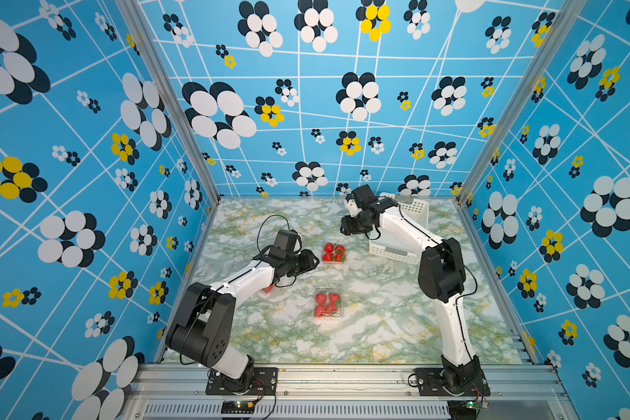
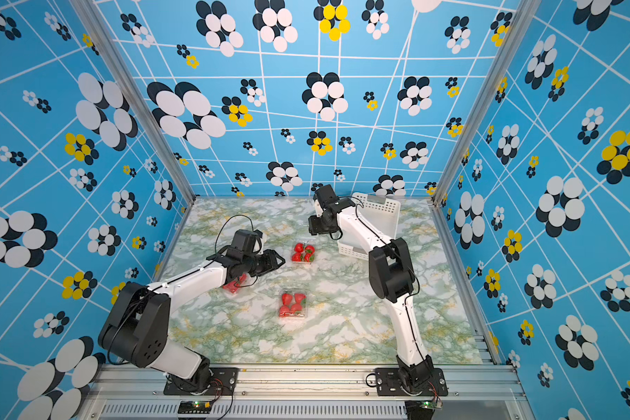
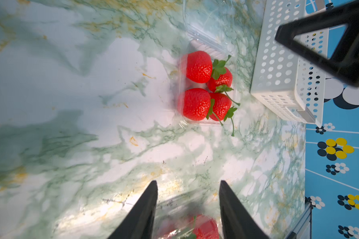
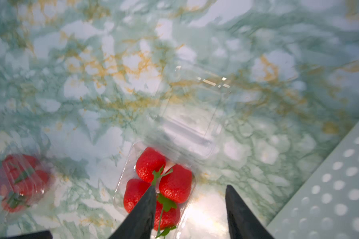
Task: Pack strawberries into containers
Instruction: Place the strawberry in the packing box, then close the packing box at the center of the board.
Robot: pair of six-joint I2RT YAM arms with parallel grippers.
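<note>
While each jaw pair stands spread and empty, the right gripper (image 4: 190, 186) hovers over the strawberries (image 4: 149, 163) in an open container (image 4: 131, 153), ahead of the left gripper (image 3: 188, 183); wrist views show its flipped-back lid (image 4: 184, 124), faint from above.
</note>
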